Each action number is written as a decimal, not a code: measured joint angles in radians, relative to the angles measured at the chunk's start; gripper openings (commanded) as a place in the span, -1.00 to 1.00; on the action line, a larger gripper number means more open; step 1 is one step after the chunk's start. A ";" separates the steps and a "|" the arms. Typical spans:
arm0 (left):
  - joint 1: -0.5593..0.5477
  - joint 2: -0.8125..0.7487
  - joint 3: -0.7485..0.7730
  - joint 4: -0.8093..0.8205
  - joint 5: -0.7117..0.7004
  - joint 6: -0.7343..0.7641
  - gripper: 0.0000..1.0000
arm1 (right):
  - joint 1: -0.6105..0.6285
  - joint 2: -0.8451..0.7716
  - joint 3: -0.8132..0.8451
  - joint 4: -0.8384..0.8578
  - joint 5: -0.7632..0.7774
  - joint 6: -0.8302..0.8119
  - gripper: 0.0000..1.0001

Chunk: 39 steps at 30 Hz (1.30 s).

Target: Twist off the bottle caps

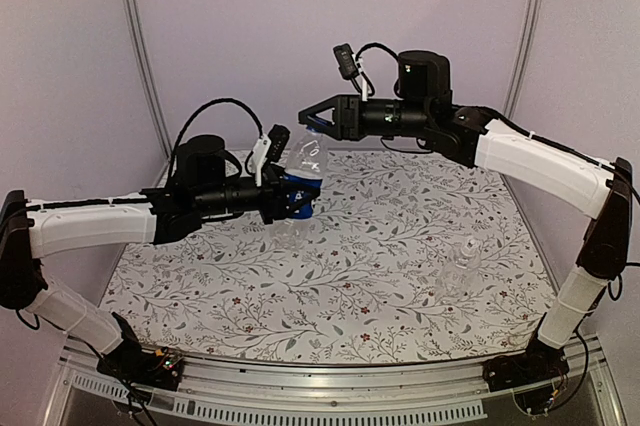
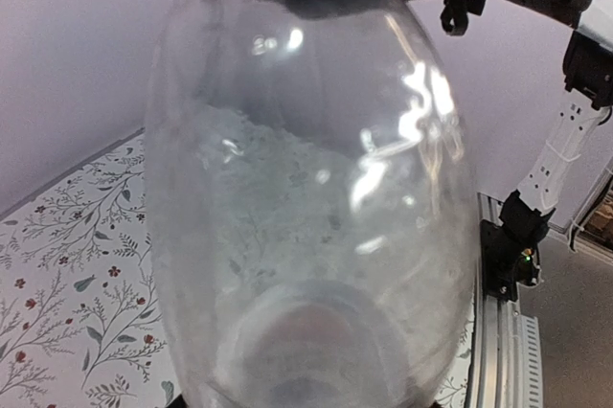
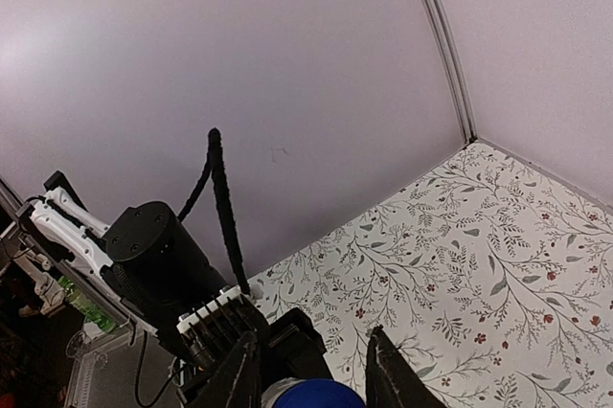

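Work surface: a table covered with a floral-patterned cloth, enclosed by pale walls on three sides.

Left arm: extends from the near-left corner toward the table centre. The left gripper is clamped on the labelled bottle at the dark blue label band and holds it clear of the cloth, neck uppermost and leaning slightly to the right. In the left wrist view the clear bottle body fills most of the picture; the gripper's own fingers are not visible there.

Right arm: reaches from the near-right corner up and across to the bottle top, wrist roughly level. The right gripper sits at the bottle neck. In the right wrist view its fingers stand close against opposite sides of the blue cap, closing on it. The cap is seated on the neck of the labelled bottle.

Unlabelled bottle: wholly transparent, standing on the cloth on the right side of the table, well apart from both grippers and untouched. Its outline is faint against the pattern, and its cap cannot be made out clearly
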 measured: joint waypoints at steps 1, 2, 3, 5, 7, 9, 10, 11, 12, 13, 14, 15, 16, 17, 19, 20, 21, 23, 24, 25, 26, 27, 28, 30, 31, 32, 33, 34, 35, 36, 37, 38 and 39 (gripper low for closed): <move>0.000 0.000 0.000 0.000 0.000 0.000 -0.33 | 0.000 0.000 -0.002 0.000 0.000 -0.001 -0.35; 0.000 0.000 0.000 0.000 0.000 0.000 -0.33 | 0.000 0.000 -0.003 0.000 0.000 -0.002 -0.37; 0.000 0.000 0.000 0.000 0.000 0.000 -0.33 | 0.000 0.000 -0.004 -0.001 0.000 -0.003 -0.37; 0.000 0.000 0.000 0.000 0.000 0.000 -0.33 | 0.000 0.000 -0.005 -0.001 0.000 -0.006 -0.41; 0.000 0.000 0.000 0.000 0.000 0.000 -0.33 | 0.000 0.000 -0.005 -0.001 0.000 -0.006 -0.49; 0.000 0.000 0.000 0.000 0.000 0.000 -0.33 | 0.000 0.000 -0.005 -0.001 0.000 -0.006 -0.61; 0.000 0.000 0.000 0.000 0.000 0.000 -0.33 | 0.000 0.000 -0.005 -0.001 0.000 -0.008 -0.69; 0.000 0.000 0.000 0.000 0.000 0.000 -0.33 | 0.000 0.000 -0.005 -0.001 0.000 -0.009 -0.79; 0.000 0.000 0.000 0.000 0.000 0.001 -0.33 | 0.000 0.000 -0.005 -0.001 0.000 -0.009 -0.91; 0.000 0.000 0.000 0.000 0.001 0.001 -0.33 | 0.000 0.000 -0.005 -0.001 -0.001 -0.009 -1.00; 0.000 0.000 0.000 0.000 0.002 0.002 -0.33 | 0.000 0.000 -0.005 -0.001 -0.002 -0.009 -1.00; 0.000 0.000 -0.001 0.001 0.005 0.003 -0.33 | -0.001 0.000 -0.005 -0.001 -0.005 -0.011 -1.00; 0.000 0.000 -0.003 0.003 0.010 0.004 -0.33 | -0.001 0.000 -0.005 -0.001 -0.009 -0.013 -1.00; 0.000 0.000 -0.005 0.007 0.016 0.004 -0.33 | -0.001 0.000 -0.005 -0.002 -0.016 -0.018 -1.00; 0.000 0.000 -0.013 0.021 0.028 0.005 -0.33 | -0.002 0.000 -0.005 -0.007 -0.034 -0.034 -1.00; 0.000 -0.002 -0.020 0.029 0.039 0.006 -0.33 | -0.003 0.000 -0.005 -0.011 -0.048 -0.046 -1.00; 0.000 -0.003 -0.029 0.038 0.050 0.006 -0.34 | -0.003 0.000 -0.005 -0.015 -0.065 -0.060 -1.00; 0.000 -0.006 -0.042 0.056 0.077 0.007 -0.37 | -0.006 0.000 0.000 -0.032 -0.111 -0.102 -1.00; 0.000 -0.008 -0.049 0.070 0.097 0.006 -0.37 | -0.008 0.000 0.004 -0.039 -0.141 -0.126 -1.00; 0.001 -0.009 -0.056 0.084 0.124 0.005 -0.37 | -0.009 0.000 0.007 -0.047 -0.175 -0.153 -1.00; 0.001 -0.009 -0.061 0.099 0.153 0.002 -0.37 | -0.010 0.000 0.011 -0.053 -0.211 -0.179 -1.00; 0.002 -0.009 -0.067 0.115 0.186 -0.003 -0.37 | -0.012 0.000 0.015 -0.060 -0.249 -0.206 -1.00; 0.003 -0.009 -0.071 0.130 0.219 -0.011 -0.37 | -0.014 0.000 0.019 -0.063 -0.295 -0.235 -1.00; 0.003 -0.009 -0.079 0.164 0.293 -0.028 -0.38 | -0.014 0.000 0.024 -0.065 -0.386 -0.282 -1.00; 0.003 -0.009 -0.084 0.182 0.337 -0.037 -0.39 | -0.014 0.000 0.027 -0.065 -0.442 -0.309 -1.00; 0.003 -0.008 -0.086 0.196 0.375 -0.047 -0.39 | -0.013 0.000 0.029 -0.065 -0.480 -0.327 -1.00; 0.002 -0.006 -0.086 0.208 0.412 -0.057 -0.39 | -0.013 0.000 0.031 -0.064 -0.520 -0.345 -1.00; 0.000 -0.003 -0.086 0.221 0.446 -0.066 -0.39 | -0.011 0.000 0.033 -0.064 -0.554 -0.363 -1.00; -0.003 0.000 -0.086 0.234 0.474 -0.076 -0.40 | -0.009 0.001 0.036 -0.064 -0.591 -0.380 -1.00; -0.005 0.002 -0.086 0.244 0.497 -0.084 -0.39 | -0.007 0.002 0.037 -0.064 -0.616 -0.394 -1.00; -0.009 0.005 -0.086 0.253 0.521 -0.092 -0.40 | -0.007 0.004 0.040 -0.064 -0.644 -0.406 -1.00; -0.011 0.007 -0.086 0.259 0.537 -0.098 -0.40 | -0.007 0.008 0.044 -0.064 -0.672 -0.418 -1.00; -0.013 0.008 -0.087 0.263 0.549 -0.104 -0.39 | -0.008 0.012 0.047 -0.064 -0.694 -0.428 -0.98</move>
